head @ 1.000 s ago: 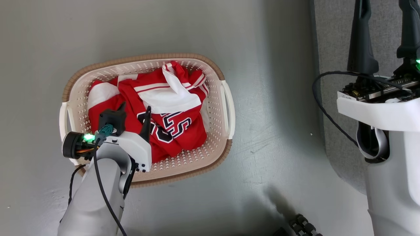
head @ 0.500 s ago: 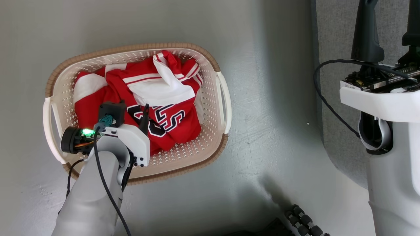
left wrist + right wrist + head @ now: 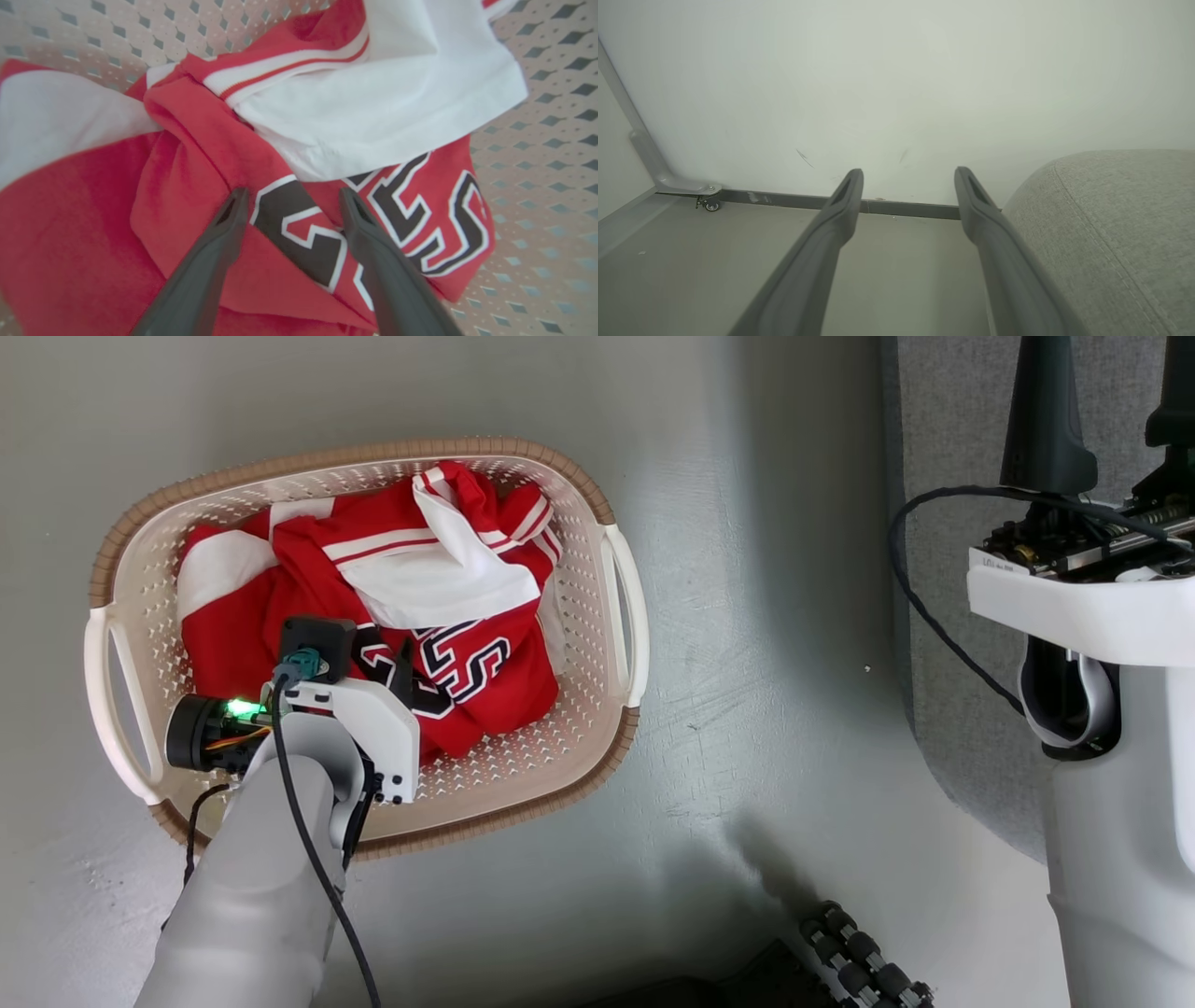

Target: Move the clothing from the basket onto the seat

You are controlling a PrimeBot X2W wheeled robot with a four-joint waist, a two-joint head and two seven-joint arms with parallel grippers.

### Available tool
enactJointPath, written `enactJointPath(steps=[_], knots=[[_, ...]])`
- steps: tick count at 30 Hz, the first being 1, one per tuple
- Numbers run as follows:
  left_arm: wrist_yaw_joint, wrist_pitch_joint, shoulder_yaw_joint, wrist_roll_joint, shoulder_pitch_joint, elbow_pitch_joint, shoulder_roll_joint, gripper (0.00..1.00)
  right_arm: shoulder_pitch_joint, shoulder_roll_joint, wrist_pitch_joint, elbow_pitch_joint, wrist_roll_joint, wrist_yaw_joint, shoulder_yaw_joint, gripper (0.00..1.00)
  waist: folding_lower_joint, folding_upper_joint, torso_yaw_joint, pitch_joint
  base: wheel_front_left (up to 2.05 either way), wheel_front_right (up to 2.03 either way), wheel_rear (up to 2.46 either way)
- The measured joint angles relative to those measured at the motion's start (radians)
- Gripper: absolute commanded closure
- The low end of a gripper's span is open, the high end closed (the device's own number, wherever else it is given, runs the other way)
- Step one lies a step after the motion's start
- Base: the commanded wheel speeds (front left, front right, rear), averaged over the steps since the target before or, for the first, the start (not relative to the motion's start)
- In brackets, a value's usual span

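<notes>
One cream basket (image 3: 327,457) sits on the floor (image 3: 747,569). One crumpled heap of red clothing (image 3: 233,653) lies in it, with white stripes and dark numbers. The left pincer (image 3: 289,200) is wide apart by the numbers. The right pincer (image 3: 908,179) is wide too, beside the one grey seat (image 3: 1111,224).

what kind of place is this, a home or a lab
Probably a staged living-room corner in a test space: a grey fabric sofa, a laundry basket of red jerseys on a bare grey floor, a plain wall.

red-white clothing (image 3: 373,607), cream basket (image 3: 579,747), grey seat (image 3: 1120,224)
</notes>
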Motion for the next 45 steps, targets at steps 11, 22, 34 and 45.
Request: enactJointPath(steps=[11, 22, 34, 45], knots=[[0.034, 0.024, -0.004, 0.008, -0.026, 0.032, 0.002, 0.57, -0.010, 0.000, 0.000, 0.008, 0.010, 0.000, -0.001, 0.00, -0.0001, 0.0000, -0.011, 0.007, 0.00, 0.00, 0.00], [0.030, -0.012, -0.013, 0.009, -0.042, 0.034, -0.001, 1.00, -0.011, 0.000, 0.000, 0.014, 0.018, 0.000, -0.004, 0.00, -0.0001, 0.0000, -0.009, -0.002, 0.00, 0.00, 0.00], [0.020, -0.061, -0.018, 0.009, -0.042, 0.027, -0.003, 1.00, -0.012, 0.000, 0.000, 0.020, 0.018, 0.000, -0.007, 0.00, -0.0001, 0.0000, 0.004, -0.015, 0.00, 0.00, 0.00], [0.012, -0.092, -0.031, 0.017, -0.042, -0.019, -0.005, 1.00, -0.012, 0.000, 0.000, 0.038, 0.006, 0.000, -0.010, 0.00, -0.0001, 0.0000, 0.027, -0.038, 0.00, 0.00, 0.00]])
